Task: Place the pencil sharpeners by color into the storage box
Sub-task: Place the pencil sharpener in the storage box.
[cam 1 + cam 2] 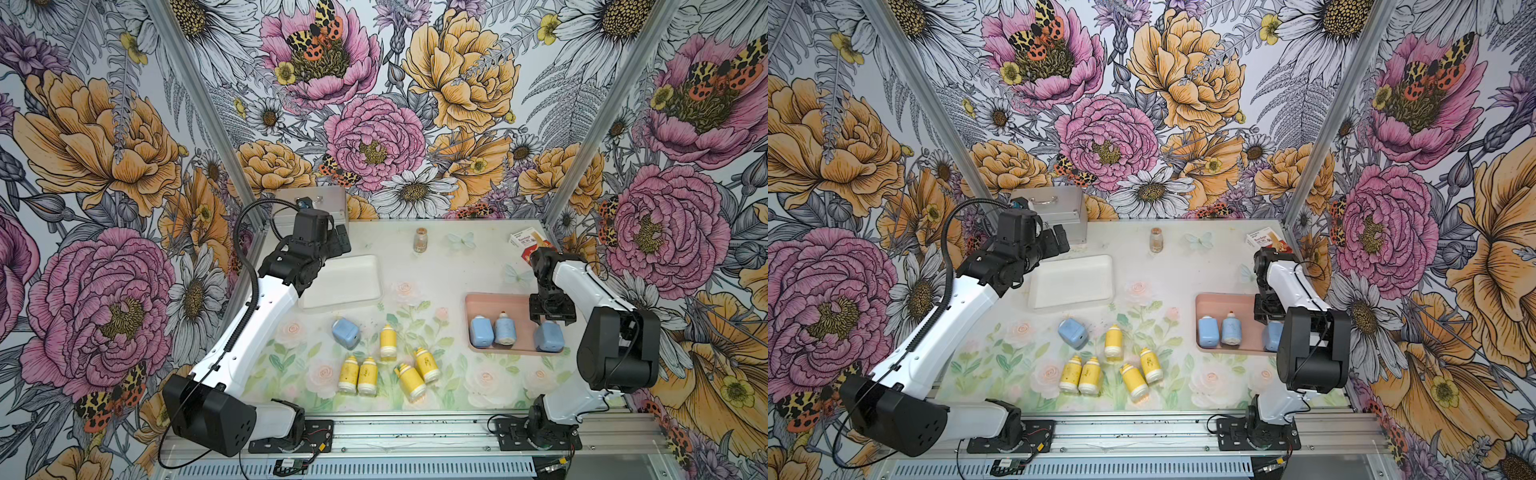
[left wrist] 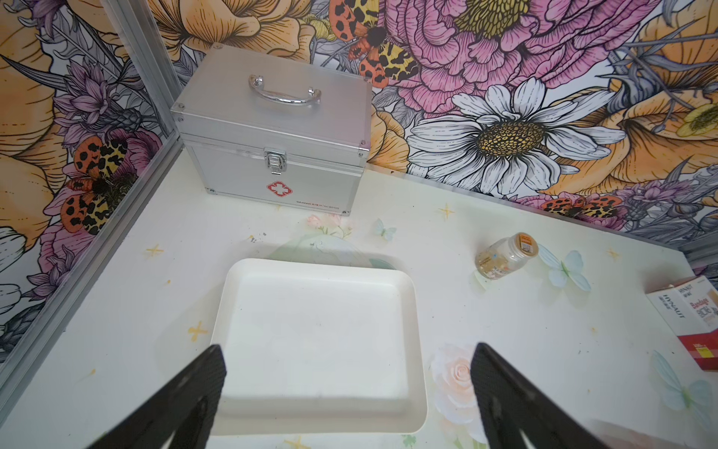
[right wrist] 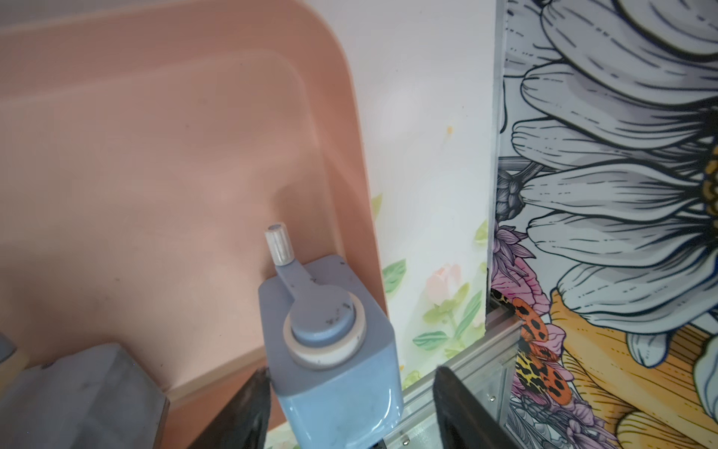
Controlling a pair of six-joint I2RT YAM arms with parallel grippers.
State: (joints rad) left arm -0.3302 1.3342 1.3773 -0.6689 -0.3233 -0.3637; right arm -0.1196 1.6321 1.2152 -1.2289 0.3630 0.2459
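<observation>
Light-blue boxy plastic pencil sharpener (image 3: pixel 330 322): in corner of pink plastic tray (image 3: pixel 342 116), near two blue sharpeners (image 1: pixel 482 332), grouped by colour. Right gripper (image 3: pixel 352 375) straddles it, jaws parted, not clamping. Left gripper (image 2: pixel 347 352): wide open, empty, over white tray (image 2: pixel 322 266), likely reserved for yellow cylindrical sharpeners (image 1: pixel 368 376) on worktop (image 1: pixel 449 266).

Wide bare strip of table (image 1: pixel 436 266) between white tray (image 1: pixel 345 282) and pink tray (image 1: pixel 486 305), yellow sharpeners (image 1: pixel 389 341) bunched up front, three blue sharpeners (image 1: pixel 482 332) crowding the pink tray's near wall, vial (image 1: pixel 420 240) alone at the back.
</observation>
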